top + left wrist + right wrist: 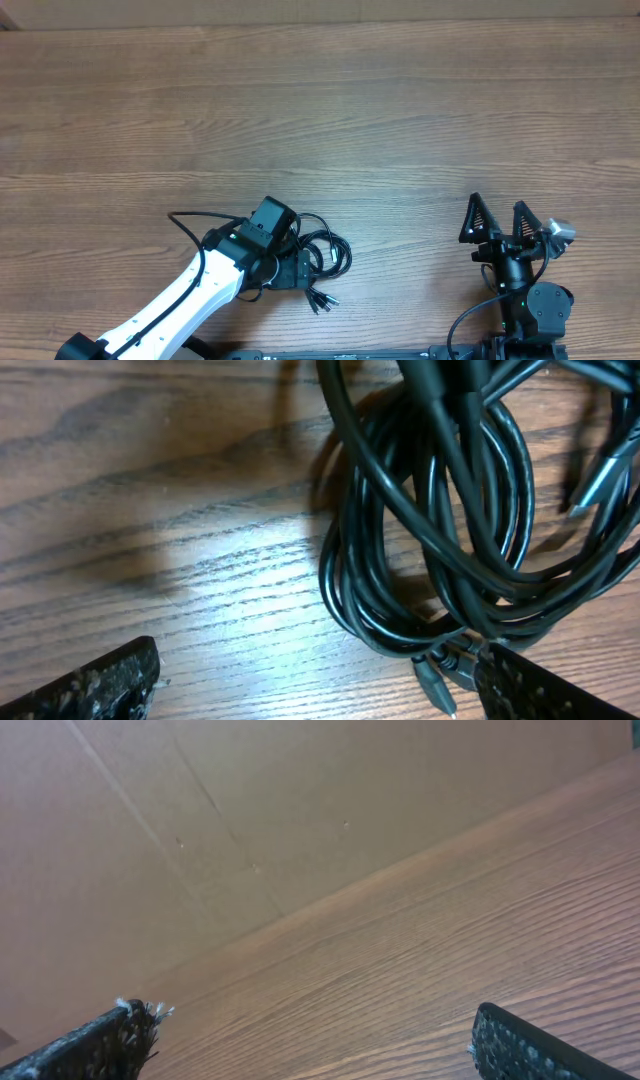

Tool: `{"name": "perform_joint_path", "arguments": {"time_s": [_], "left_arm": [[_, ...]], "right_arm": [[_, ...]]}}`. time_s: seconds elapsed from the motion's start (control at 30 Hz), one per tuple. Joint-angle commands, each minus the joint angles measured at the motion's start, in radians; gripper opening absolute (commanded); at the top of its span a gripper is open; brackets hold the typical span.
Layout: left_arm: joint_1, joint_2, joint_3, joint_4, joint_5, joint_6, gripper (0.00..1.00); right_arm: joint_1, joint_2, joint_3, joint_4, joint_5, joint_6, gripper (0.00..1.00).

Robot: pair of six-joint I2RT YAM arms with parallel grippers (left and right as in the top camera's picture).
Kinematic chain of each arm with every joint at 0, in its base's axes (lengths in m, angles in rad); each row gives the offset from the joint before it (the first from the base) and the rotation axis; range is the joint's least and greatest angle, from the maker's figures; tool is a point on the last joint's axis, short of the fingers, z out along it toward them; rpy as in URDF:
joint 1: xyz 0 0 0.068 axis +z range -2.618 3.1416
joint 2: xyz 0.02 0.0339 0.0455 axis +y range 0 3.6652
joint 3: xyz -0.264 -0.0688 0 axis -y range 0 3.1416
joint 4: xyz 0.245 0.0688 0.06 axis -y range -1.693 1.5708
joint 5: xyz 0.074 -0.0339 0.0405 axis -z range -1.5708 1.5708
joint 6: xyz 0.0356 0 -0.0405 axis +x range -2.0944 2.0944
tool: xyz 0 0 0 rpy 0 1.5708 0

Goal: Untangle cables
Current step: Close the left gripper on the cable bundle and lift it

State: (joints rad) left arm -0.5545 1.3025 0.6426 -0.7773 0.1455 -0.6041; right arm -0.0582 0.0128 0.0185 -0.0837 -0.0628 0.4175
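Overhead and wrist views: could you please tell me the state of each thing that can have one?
cables: tangled in one bundle, lying on the table, not gripped.
left end effector: open, at the bundle, holding nothing.
right end effector: open, empty, apart from the cables.

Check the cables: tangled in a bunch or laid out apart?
Tangled. The cables sit in one heap of overlapping loops on the table, strands crossing each other, plugs sticking out at the edge.

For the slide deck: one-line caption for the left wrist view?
Open left tool poised over a tangled bundle of black cables on the wooden table.
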Motion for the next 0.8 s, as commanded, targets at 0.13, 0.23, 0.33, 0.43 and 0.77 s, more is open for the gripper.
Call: {"name": "perform_joint_path", "arguments": {"time_s": [0.13,0.23,0.33,0.43,0.77], "left_arm": [[0.006,-0.006,-0.018,0.019,-0.043,-0.145,0.99],[0.006,-0.007,-0.018,0.008,-0.003,-0.144,1.0],[0.006,-0.007,-0.018,-0.015,0.003,-0.144,1.0],[0.006,-0.007,-0.018,-0.014,-0.016,-0.146,0.99],[0.006,0.006,-0.018,0.067,-0.14,-0.209,1.0]], "right_arm": [[0.005,-0.01,-0.01,0.003,0.01,-0.007,1.0],[0.005,-0.01,-0.01,0.003,0.01,-0.007,1.0],[0.005,-0.01,-0.01,0.003,0.01,-0.007,1.0],[0.005,-0.01,-0.01,0.003,0.01,-0.007,1.0],[0.005,-0.01,-0.01,0.003,0.01,-0.007,1.0]]}}
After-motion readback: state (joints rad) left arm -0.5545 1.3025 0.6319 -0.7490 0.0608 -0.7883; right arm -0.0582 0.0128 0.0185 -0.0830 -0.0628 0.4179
